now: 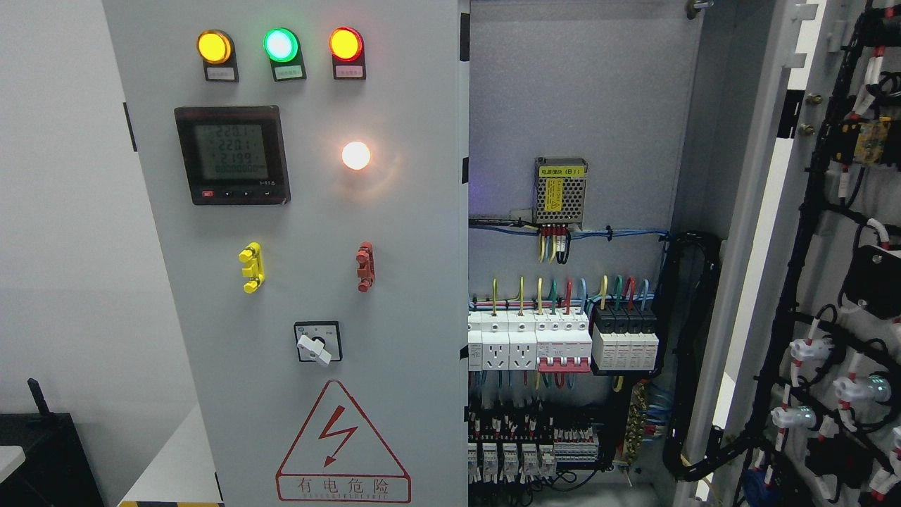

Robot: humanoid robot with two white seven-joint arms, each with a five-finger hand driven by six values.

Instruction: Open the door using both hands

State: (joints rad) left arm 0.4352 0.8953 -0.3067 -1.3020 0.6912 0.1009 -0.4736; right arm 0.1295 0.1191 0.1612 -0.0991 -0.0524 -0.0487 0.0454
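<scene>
A grey electrical cabinet fills the head view. Its left door (394, 232) is closed and carries four lit lamps, a digital meter (232, 155), a yellow handle (251, 267), a red handle (365, 267) and a rotary switch (318, 343). The right door (823, 296) is swung wide open to the right, its inner side with black wiring facing me. Between them the cabinet interior (570, 331) shows breakers and coloured wires. Neither of my hands nor either arm appears.
A power supply (560, 191) is mounted on the back panel. A black wire bundle (693, 352) runs down near the hinge side. A dark box (42, 458) stands at the lower left by a white wall.
</scene>
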